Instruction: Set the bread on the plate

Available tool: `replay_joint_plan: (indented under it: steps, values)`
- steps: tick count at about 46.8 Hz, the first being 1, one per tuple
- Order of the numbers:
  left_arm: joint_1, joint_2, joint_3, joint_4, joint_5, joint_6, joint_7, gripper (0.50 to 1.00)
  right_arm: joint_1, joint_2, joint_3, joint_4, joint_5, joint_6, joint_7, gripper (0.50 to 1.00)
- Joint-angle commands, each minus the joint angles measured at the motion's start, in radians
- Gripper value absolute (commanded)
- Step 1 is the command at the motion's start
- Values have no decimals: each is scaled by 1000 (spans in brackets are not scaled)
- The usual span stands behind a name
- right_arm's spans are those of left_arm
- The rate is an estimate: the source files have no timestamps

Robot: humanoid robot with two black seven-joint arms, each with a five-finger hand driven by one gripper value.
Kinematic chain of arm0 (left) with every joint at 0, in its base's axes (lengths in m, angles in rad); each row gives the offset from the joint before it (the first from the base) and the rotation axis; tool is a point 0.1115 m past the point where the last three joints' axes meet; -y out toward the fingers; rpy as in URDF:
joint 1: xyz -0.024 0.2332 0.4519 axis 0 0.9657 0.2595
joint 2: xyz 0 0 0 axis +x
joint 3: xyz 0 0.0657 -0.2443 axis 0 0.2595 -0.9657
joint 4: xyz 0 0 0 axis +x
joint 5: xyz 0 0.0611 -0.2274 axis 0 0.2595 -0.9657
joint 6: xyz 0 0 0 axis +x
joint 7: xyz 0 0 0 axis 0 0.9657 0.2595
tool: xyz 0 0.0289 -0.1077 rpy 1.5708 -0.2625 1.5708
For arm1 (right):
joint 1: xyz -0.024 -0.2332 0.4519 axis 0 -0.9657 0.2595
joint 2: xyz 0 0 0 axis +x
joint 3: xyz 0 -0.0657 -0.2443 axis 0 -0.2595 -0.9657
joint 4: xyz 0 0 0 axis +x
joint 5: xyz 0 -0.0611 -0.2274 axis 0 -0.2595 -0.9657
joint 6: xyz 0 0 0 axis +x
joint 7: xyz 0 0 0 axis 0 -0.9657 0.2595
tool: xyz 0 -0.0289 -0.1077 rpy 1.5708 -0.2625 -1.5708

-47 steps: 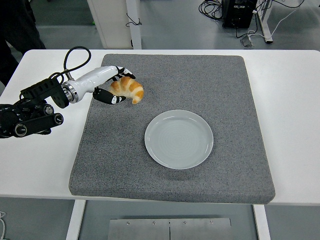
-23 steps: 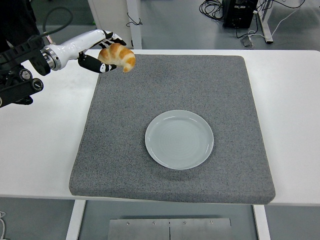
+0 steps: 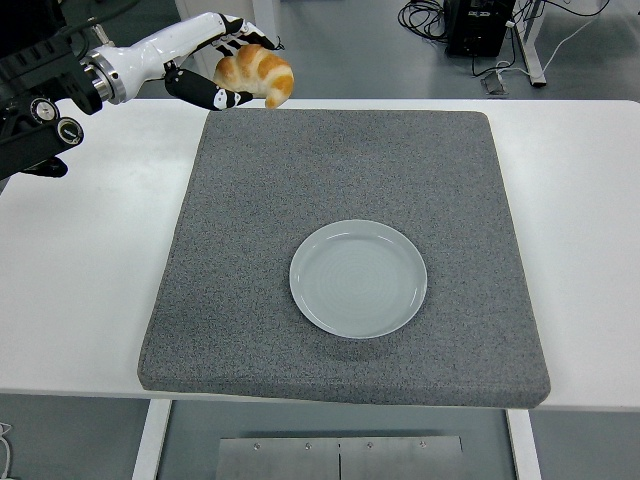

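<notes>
Gripping the bread: left robot hand, fingers curled around it | raised above the grey mat's far-left corner | plate empty, mid-mat.

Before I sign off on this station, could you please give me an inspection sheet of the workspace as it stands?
Surface: white table carrying a grey foam mat.
Job's things: croissant held in the air above the mat's far left corner; empty grey plate on the mat, right of centre.
Clutter: nothing seen.
Grippers: left hand gripping the croissant; right hand not in view.
Cables: black cables on the floor beyond the table.
Surroundings: grey floor, table legs and dark equipment behind.
</notes>
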Motion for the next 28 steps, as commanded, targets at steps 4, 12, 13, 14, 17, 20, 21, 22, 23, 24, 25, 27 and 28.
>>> replay_joint_plan:
  steps: [4,12,13,14,17,20,21,22,23,24,25,27,28]
  values:
    - [0,-17,-29,-11,3,-15,-9,686,1,0,1,0,0,0,0,1000]
    - [1,-60,-29,-60,11,-17,-27,687,1,0,0,0,1,0,0,1000]
    - [1,-66,-29,-66,11,-17,-27,687,1,0,0,0,0,0,0,1000]
    - [1,-74,-31,-71,11,-17,-27,687,1,0,1,0,0,0,0,1000]
    - [-11,-98,-32,-80,11,-17,-29,689,1,0,0,0,0,0,0,1000]
    - [-22,-118,-32,-86,11,-17,-29,690,1,0,0,0,0,0,0,1000]
    - [-25,-123,-32,-89,11,-17,-29,690,1,0,0,0,1,0,0,1000]
    - [-26,-126,-32,-90,11,-17,-29,690,1,0,0,0,1,0,0,1000]
    - [-26,-129,-32,-92,11,-17,-27,690,1,0,0,0,1,0,0,1000]
    - [-26,-132,-32,-92,12,-17,-29,690,1,0,1,0,1,0,0,1000]
    - [-26,-136,-34,-94,14,-17,-29,692,1,0,0,0,0,0,0,1000]
    - [-26,-147,-34,-94,15,-17,-29,692,1,0,0,0,0,0,0,1000]
    - [-26,-152,-34,-94,15,-17,-29,693,1,0,0,0,1,0,0,1000]
